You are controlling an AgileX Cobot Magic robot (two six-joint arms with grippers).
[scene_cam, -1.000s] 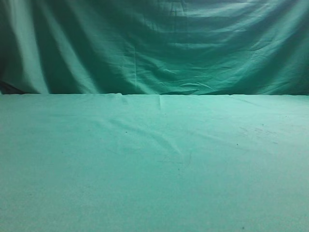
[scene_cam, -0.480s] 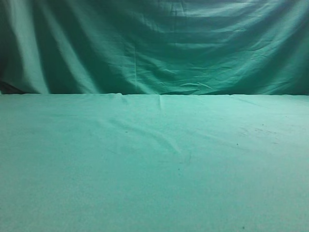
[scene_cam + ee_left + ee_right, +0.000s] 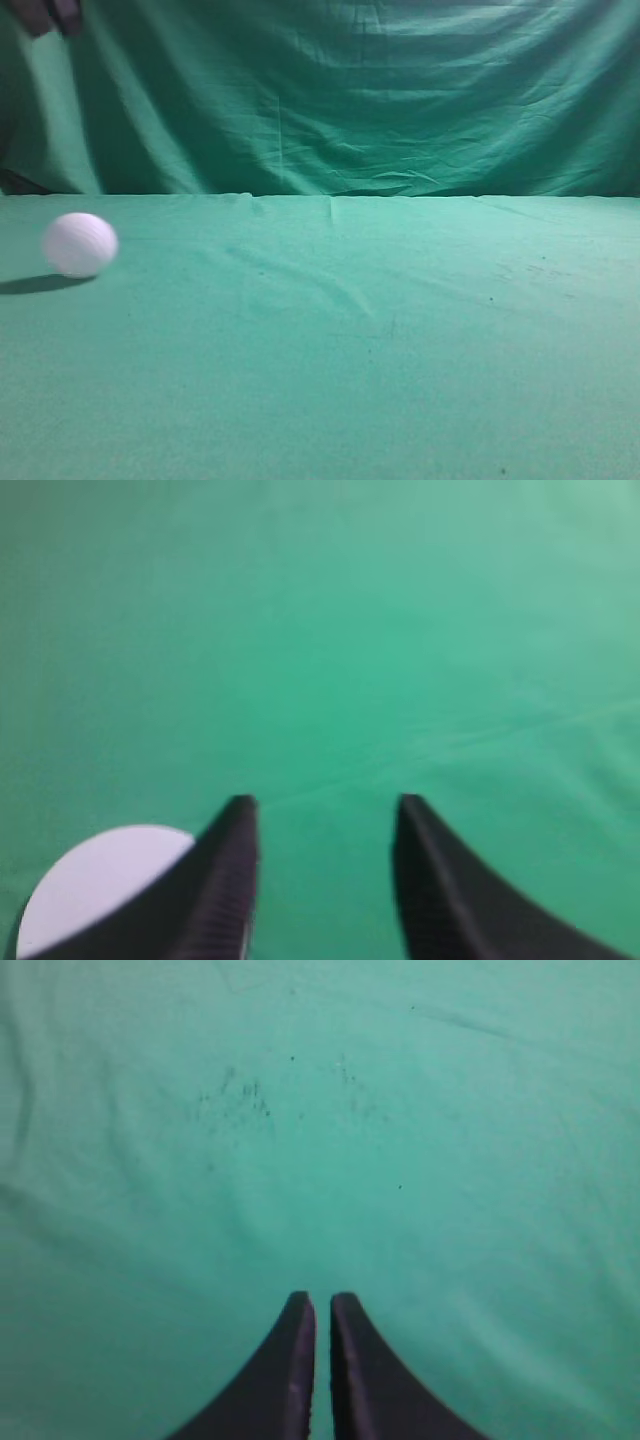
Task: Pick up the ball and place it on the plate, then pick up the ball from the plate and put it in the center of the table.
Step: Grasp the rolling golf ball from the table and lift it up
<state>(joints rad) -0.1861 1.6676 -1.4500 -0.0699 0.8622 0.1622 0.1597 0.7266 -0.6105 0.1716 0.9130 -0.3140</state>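
Observation:
The white dimpled ball (image 3: 80, 244) lies at the far left of the green table (image 3: 350, 380) in the exterior view, slightly blurred, with its shadow to its left. No plate shows there, and neither gripper is clearly in that view. In the left wrist view my left gripper (image 3: 325, 805) is open and empty above the cloth. A flat-looking white round shape (image 3: 95, 885) lies at the lower left, partly hidden behind the left finger; I cannot tell whether it is the plate or the ball. In the right wrist view my right gripper (image 3: 322, 1302) is shut and empty over bare cloth.
A dark blurred shape (image 3: 45, 15) hangs at the top left corner of the exterior view, in front of the draped green curtain (image 3: 350, 100); I cannot tell what it is. The table cloth has shallow wrinkles and a few dark specks (image 3: 245, 1095).
The ball has come into the exterior view at the far left of the table, which was bare before. The dark shape has appeared in the top left corner.

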